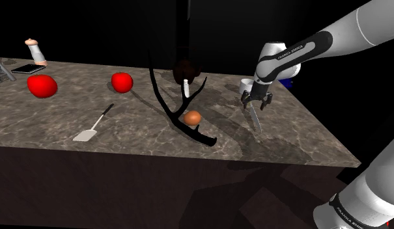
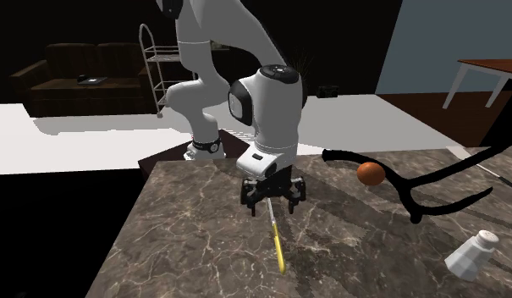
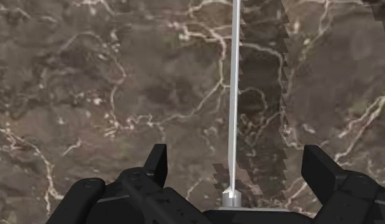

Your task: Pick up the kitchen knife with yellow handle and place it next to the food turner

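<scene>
Downward-pointing fingers (image 3: 156, 167), wide apart.

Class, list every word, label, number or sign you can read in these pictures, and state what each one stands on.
White lettering on the arm's dark forearm band: too small to read.
White lettering on the dark lower band near the stand: too small to read.
No text shows on the knife or the marbled counter.
</scene>
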`<state>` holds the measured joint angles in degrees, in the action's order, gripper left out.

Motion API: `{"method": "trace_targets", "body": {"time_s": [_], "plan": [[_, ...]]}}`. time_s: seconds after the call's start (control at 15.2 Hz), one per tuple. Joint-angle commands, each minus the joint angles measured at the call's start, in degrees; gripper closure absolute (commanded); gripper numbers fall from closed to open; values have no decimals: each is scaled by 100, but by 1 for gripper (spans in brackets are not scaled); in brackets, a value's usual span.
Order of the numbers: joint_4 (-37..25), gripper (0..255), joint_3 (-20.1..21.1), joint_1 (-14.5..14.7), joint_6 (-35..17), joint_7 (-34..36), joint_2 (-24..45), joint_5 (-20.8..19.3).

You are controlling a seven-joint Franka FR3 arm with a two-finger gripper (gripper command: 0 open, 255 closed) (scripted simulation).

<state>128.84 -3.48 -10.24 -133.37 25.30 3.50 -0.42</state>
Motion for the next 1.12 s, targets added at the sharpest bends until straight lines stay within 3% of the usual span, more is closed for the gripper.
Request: {"method": "trace_targets", "body": {"time_s": [0.0, 0.53, 0.59, 1.06], "plan": [[64, 0, -2, -5, -202, -12, 136, 11], [63, 0, -2, -5, -202, -11, 136, 11], [63, 255, -2, -5, -202, -11, 136, 11], [63, 255, -2, -5, -202, -11, 136, 11]]}}
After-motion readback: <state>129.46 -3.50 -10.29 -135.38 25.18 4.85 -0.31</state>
